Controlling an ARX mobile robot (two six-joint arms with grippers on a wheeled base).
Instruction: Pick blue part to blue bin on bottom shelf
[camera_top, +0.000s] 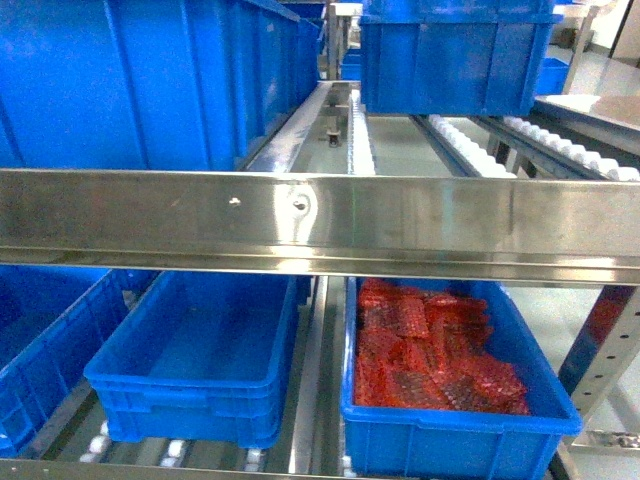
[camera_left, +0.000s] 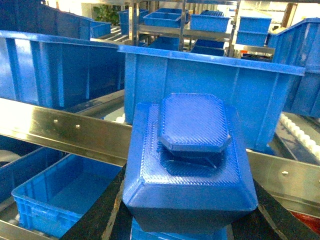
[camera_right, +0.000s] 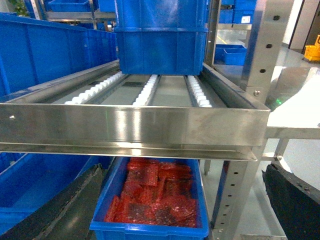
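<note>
Resting between left gripper (camera_left: 186, 227) fingers, unlabelled blue part (camera_left: 189, 160).

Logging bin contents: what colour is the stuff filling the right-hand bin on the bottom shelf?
Red; the contents of the blue bin show best in the head view.

In the head view no part of the robot shows.

In the left wrist view, the left gripper (camera_left: 187, 227) appears only as two flat, matte black fingers (camera_left: 102, 210) slanting up from the bottom edge, lower left and lower right of the frame, with a slightly grainy surface.

In the right wrist view, the right gripper (camera_right: 182, 210) shows the same broad black fingers (camera_right: 292, 197) with dull, faintly speckled faces and straight edges, at the lower left and lower right corners. No cables, screws or markings can be made out on either.
</note>
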